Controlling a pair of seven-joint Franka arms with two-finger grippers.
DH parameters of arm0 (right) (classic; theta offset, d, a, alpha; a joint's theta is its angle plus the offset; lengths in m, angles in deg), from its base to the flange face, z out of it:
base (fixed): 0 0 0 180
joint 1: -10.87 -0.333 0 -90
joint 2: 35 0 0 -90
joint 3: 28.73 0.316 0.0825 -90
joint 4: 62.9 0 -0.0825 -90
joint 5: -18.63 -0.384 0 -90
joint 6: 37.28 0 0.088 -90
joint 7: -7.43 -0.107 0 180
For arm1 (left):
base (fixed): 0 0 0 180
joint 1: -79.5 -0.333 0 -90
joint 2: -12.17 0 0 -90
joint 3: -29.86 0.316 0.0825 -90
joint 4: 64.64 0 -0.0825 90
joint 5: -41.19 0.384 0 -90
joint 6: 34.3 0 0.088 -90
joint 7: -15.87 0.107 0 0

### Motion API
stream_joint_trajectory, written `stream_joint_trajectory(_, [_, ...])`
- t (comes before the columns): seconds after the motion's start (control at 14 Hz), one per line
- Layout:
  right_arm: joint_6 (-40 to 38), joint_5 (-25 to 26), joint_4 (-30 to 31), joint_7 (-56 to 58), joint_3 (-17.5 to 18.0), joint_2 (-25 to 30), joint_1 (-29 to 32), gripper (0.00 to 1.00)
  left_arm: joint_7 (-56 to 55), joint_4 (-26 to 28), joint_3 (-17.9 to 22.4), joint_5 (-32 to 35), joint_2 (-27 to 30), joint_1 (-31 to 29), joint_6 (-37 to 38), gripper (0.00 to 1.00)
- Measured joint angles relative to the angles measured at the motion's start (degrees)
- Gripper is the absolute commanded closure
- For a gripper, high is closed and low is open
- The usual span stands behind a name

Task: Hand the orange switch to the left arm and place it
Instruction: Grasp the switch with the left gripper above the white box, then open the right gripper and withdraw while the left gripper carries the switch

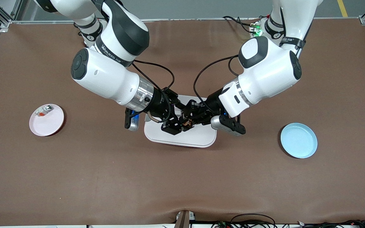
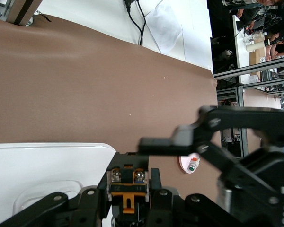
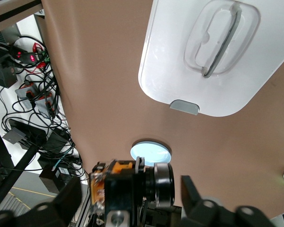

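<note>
Both grippers meet in the air over the white box (image 1: 198, 137), whose lid with its recessed handle shows in the right wrist view (image 3: 180, 71). The orange switch (image 1: 187, 123) is a small black part with orange markings. My left gripper (image 1: 191, 120) is shut on it; in the left wrist view the switch (image 2: 128, 189) sits clamped between the fingers of the left gripper (image 2: 128, 182). My right gripper (image 1: 178, 119) is open. Its fingers (image 3: 191, 198) stand apart on either side of the switch (image 3: 125, 187), with a gap showing.
A pink plate (image 1: 48, 123) holding a small white-silver piece (image 1: 44, 110) lies toward the right arm's end of the table. A blue plate (image 1: 298, 140) lies toward the left arm's end. Brown cloth covers the table around the box.
</note>
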Motion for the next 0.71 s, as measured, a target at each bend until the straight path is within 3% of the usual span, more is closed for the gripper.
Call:
stream_joint_trajectory(0.29, [-2.8,0.0,-0.4,2.9,-0.1,0.0,1.4,0.0,0.2,0.0,0.1,0.0,-0.2,-0.4,0.0,1.0])
stream_joint_trajectory(0.71, [-18.5,0.0,-1.3,20.8,-0.5,0.7,8.9,0.0,0.5,-0.2,0.3,0.1,1.1,-2.8,4.1,1.0])
